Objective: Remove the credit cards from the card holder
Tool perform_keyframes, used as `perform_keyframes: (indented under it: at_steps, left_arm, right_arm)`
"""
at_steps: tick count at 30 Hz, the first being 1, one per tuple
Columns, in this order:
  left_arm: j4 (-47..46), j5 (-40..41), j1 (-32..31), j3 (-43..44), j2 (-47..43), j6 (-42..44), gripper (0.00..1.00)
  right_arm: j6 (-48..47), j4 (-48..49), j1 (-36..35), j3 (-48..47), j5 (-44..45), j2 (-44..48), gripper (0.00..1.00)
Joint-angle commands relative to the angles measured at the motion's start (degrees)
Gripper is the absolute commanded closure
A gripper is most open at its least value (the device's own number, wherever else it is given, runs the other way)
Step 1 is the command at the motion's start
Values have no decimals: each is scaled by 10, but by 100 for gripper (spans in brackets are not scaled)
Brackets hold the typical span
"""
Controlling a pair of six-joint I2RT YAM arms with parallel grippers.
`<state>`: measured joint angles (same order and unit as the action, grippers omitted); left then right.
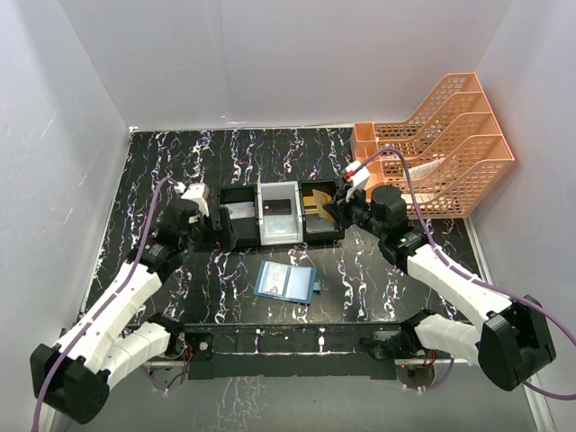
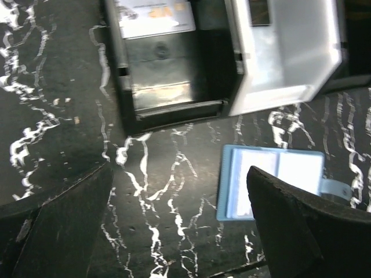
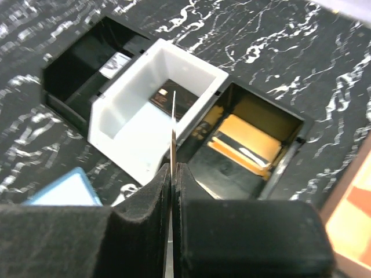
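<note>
1. Note the right gripper [image 3: 173,174], fingers clenched on a thin card [image 3: 173,124] held edge-on over the tray [image 3: 116,121].
2. Note the left gripper [image 2: 179,174], fingers released and wide apart, empty.
3. Find the card holder [image 1: 285,282] lying open on the table [image 1: 360,270], just in front of the tray.
4. Find a silver-grey card [image 2: 153,14] in the left compartment, a dark card [image 1: 279,205] in the white middle one, and a gold card [image 3: 243,139] in the right.
</note>
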<state>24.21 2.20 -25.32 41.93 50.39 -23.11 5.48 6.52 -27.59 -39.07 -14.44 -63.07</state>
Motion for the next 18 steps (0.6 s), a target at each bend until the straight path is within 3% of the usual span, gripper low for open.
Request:
perform_keyframes:
  at_steps: [1,8,18]
  left_arm:
    - [21,-6,55,24,26,22,1]
    - [17,22,67,7,-20,6,1]
    - [7,21,67,2,-30,16,1]
  right_arm:
    - [-210,40,1,1,33,7,100]
    - [-322,19,1,-44,95,-56,100]
    - [-434,27,1,-82,62,-154,100]
